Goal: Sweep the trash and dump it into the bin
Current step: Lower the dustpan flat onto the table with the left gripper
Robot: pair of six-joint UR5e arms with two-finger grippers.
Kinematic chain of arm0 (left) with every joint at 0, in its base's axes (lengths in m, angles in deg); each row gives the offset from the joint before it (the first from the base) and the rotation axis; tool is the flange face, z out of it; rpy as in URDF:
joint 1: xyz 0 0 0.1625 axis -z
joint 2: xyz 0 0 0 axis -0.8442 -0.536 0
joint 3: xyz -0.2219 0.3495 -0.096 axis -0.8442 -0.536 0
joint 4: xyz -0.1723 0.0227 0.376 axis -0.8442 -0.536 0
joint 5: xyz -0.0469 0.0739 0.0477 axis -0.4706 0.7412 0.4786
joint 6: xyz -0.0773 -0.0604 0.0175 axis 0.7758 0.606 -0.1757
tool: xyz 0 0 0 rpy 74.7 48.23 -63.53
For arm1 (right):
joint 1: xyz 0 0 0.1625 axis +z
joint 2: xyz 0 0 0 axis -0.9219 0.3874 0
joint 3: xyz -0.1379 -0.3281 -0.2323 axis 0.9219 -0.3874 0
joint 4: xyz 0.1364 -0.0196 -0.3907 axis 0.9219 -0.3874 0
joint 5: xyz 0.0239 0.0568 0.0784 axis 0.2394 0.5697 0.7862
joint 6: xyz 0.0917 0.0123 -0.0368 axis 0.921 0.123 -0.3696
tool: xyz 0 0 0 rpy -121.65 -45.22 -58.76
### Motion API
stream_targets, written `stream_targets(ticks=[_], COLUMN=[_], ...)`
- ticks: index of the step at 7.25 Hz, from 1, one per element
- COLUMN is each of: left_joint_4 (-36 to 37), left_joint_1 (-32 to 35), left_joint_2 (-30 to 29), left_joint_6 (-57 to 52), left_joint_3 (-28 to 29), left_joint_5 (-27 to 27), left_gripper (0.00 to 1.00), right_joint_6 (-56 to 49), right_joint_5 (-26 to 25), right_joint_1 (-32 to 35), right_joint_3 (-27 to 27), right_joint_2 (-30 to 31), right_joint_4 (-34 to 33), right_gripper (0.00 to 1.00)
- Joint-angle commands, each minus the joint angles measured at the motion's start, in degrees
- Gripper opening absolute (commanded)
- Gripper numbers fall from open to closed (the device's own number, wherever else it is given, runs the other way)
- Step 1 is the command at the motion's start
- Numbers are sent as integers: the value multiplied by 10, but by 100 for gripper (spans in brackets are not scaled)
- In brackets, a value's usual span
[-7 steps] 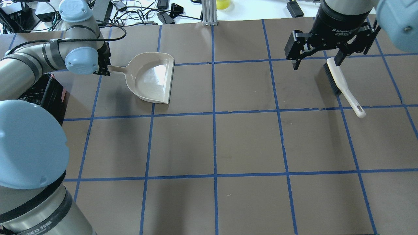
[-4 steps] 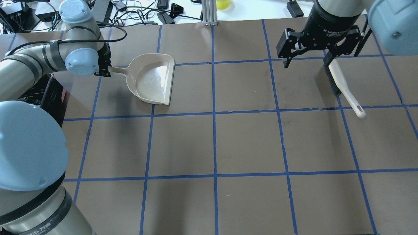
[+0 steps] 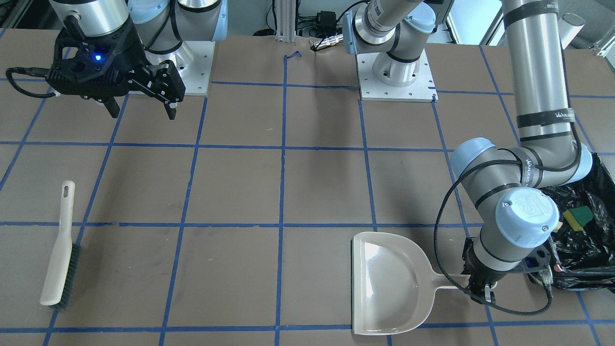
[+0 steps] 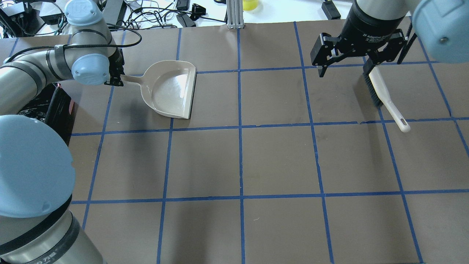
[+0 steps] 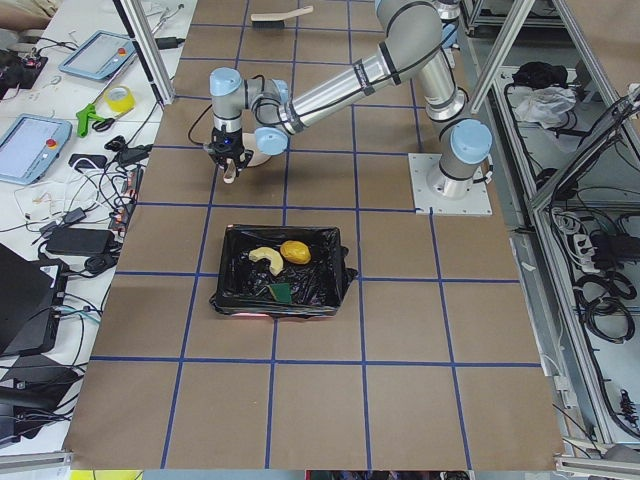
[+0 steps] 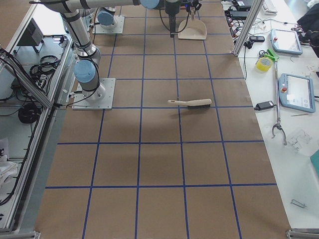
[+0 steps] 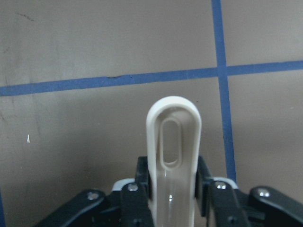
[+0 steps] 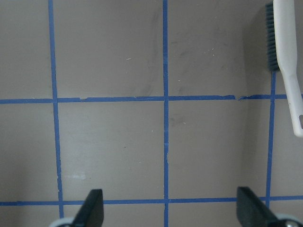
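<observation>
Left hand [image 7: 173, 179] is recorded clamped on the handle of the dustpan [image 4: 170, 90], which appears to rest on the worktop [image 4: 278, 161]. Right hand [image 3: 142, 113] is held above the worktop, fingers spread wide, well apart from the brush [image 3: 60, 245] lying there. Brown lump [image 5: 293, 251], pale crescent [image 5: 265, 259] and sponge wedge [image 5: 280, 291] are noted inside the bin [image 5: 225, 262].

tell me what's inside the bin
The bin holds a cream crescent, a golden-brown lump and a green sponge wedge on its black liner. Anything under them or in the liner's folds is hidden.
</observation>
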Motion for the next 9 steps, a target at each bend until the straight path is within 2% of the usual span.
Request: stream_targets(ticks=[1,2,4,8,9], left_joint_4=[1,1,1,-6,-6], left_joint_1=[0,0,0,2,2], left_joint_2=[2,4,10,41,58], left_joint_6=[8,9,8,-6,-29], left_joint_3=[-14,-14,-13,-5,-12], left_joint_5=[-1,1,1,-1,-17], left_gripper=[41,50,66,68,76], right_joint_6=[-14,-12,-7,-12,-10], right_joint_5=[-1,0,3,3,4], right_joint_1=[-2,-2,-2,-2,-2], right_joint_3=[-2,-1,0,5,5], right_joint_2=[9,26,24,23,23], right_joint_4=[1,6,2,0,0], right_gripper=[100,100,100,100,100])
